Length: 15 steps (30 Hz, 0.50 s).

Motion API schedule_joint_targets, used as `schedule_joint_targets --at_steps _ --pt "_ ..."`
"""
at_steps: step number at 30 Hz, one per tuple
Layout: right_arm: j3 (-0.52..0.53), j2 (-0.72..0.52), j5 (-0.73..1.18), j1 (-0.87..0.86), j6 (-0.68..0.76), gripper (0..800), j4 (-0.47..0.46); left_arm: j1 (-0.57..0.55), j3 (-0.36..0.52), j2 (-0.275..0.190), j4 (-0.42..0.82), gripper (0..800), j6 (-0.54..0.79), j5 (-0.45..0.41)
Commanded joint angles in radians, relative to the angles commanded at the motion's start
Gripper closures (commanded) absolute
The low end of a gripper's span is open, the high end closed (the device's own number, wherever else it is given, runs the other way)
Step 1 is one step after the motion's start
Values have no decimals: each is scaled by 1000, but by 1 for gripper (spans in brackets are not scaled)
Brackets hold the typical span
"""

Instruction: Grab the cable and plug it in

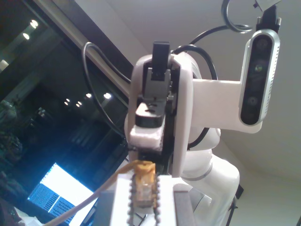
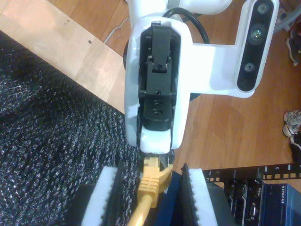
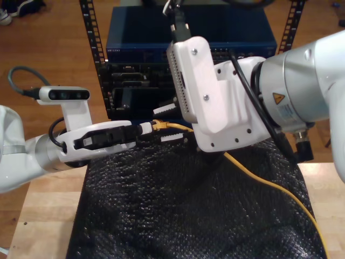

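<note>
Clamped on the cable (image 1: 143, 190) at its plug, my first gripper (image 1: 142, 181) reaches nearly level, facing my second gripper (image 2: 150, 170) (jaws apart, straddling that cable).

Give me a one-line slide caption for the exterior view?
Two white robot arms meet above a black mat, passing the plug end of a yellow cable between grippers in front of a blue equipment rack.

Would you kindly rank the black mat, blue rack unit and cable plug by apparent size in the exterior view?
Largest first: black mat, blue rack unit, cable plug. The mat sits nearer the camera, but the order holds.
</note>
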Motion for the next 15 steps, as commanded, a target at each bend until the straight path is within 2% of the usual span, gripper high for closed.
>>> schedule_joint_targets --at_steps 15 --pt "0 -5 0 0 2 536 0 0 2 0 2 769 0 2"
